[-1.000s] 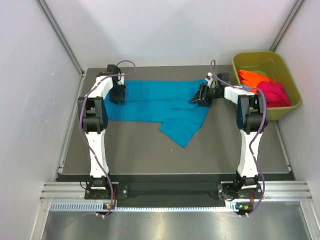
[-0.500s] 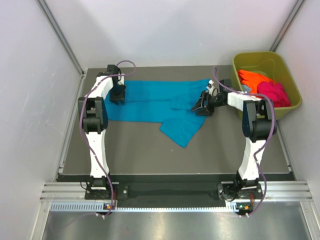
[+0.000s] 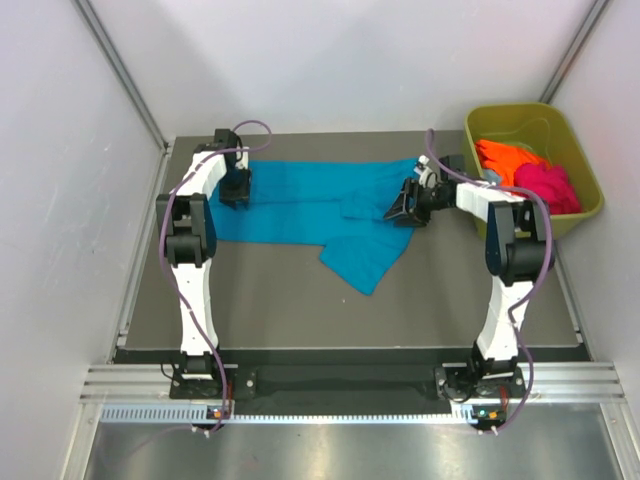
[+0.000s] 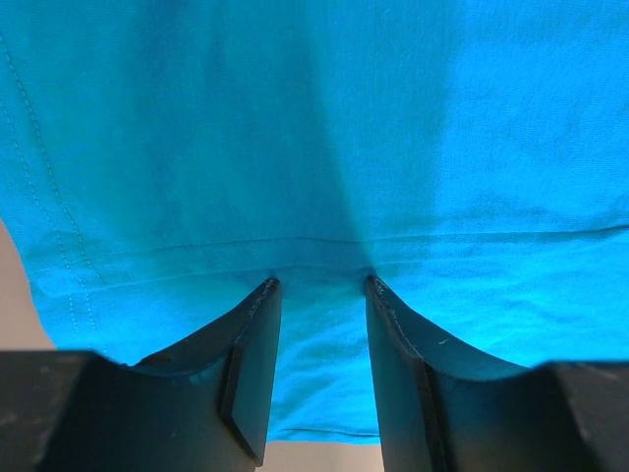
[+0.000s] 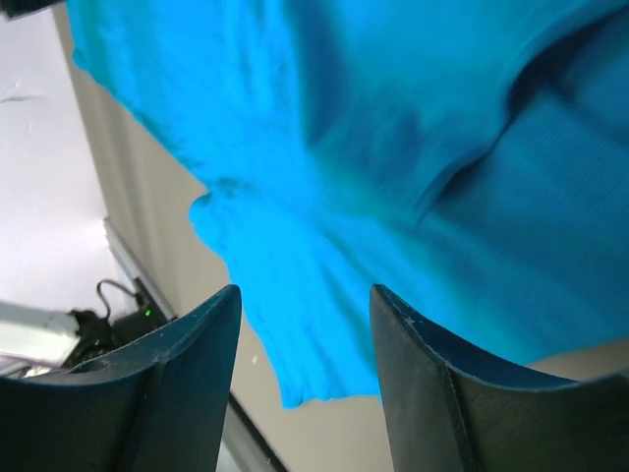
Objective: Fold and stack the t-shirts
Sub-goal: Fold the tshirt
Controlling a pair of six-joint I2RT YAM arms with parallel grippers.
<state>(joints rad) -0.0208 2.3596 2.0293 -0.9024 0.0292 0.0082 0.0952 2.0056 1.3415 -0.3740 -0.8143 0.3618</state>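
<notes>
- Teal-blue t-shirt (image 3: 300, 205) lies spread across the far half of the bench (image 3: 300, 310), long side running left to right. One flap hangs toward the near side, right of centre.
- My left end effector (image 3: 235, 192) is at the shirt's far-left end, tips down on the cloth.
- Left wrist view: my left end effector (image 4: 320, 285) has its fingers a little apart, with flat teal cloth (image 4: 393, 147) showing in the gap. The tips sit at a stitched hem line, and I see no cloth pinched.
- My right end effector (image 3: 400, 208) is over the shirt's right end, near the rumpled part.
- Right wrist view: my right end effector (image 5: 305, 295) has its fingers spread wide and grips nothing. Blurred teal folds (image 5: 393, 147) lie beyond them, with bare bench past the cloth edge.
- Olive-green tub (image 3: 585, 215) sits at the far-right corner of the bench, apart from the teal shirt.
- In the tub, a bunched orange shirt (image 3: 505, 155) lies at the far side, with a magenta-pink shirt (image 3: 548, 188) touching it on the near side.
</notes>
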